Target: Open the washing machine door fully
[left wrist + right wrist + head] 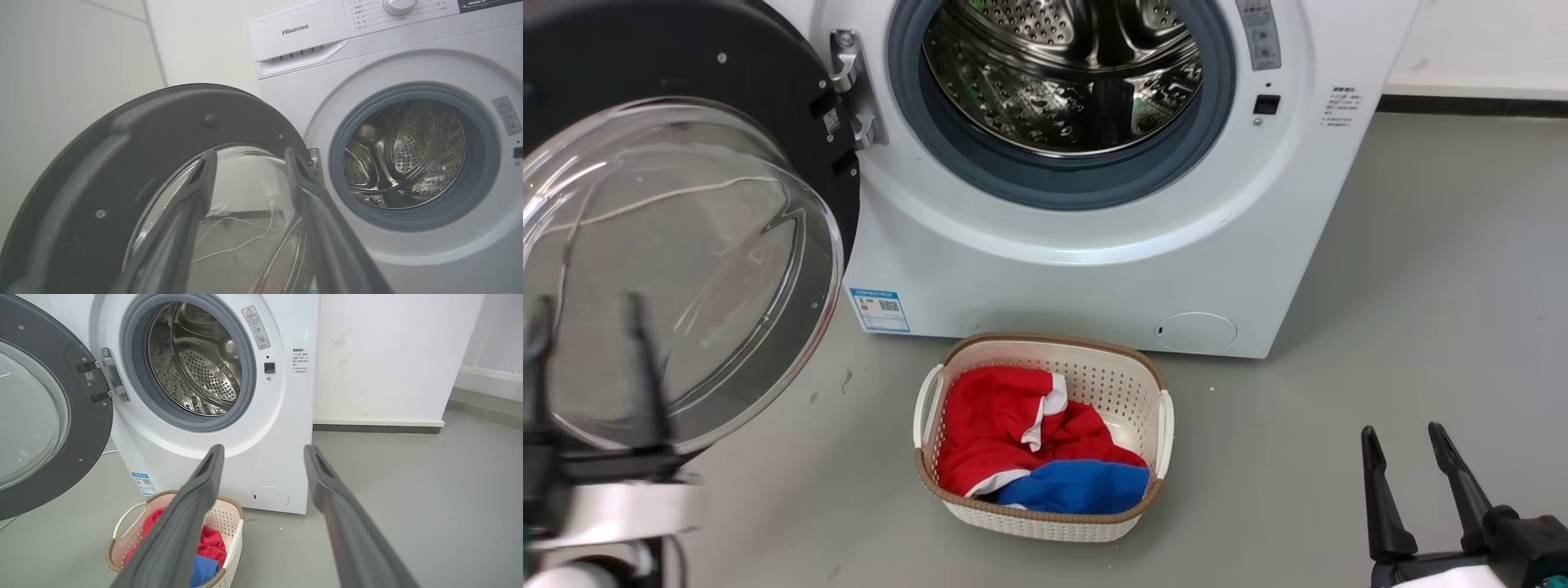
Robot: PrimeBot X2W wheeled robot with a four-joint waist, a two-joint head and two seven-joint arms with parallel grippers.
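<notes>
The white washing machine stands ahead with its steel drum exposed. Its round door, black rim around a bulging clear glass bowl, is swung out to the left on its hinge. My left gripper is open at the lower left, in front of the glass bowl, holding nothing. In the left wrist view the open left gripper points at the door from close by. My right gripper is open at the lower right, well away from the machine. It points at the washing machine in the right wrist view, right gripper open.
A cream laundry basket with red and blue clothes sits on the grey floor in front of the machine. A white wall with a dark skirting runs to the right. Bare floor lies right of the machine.
</notes>
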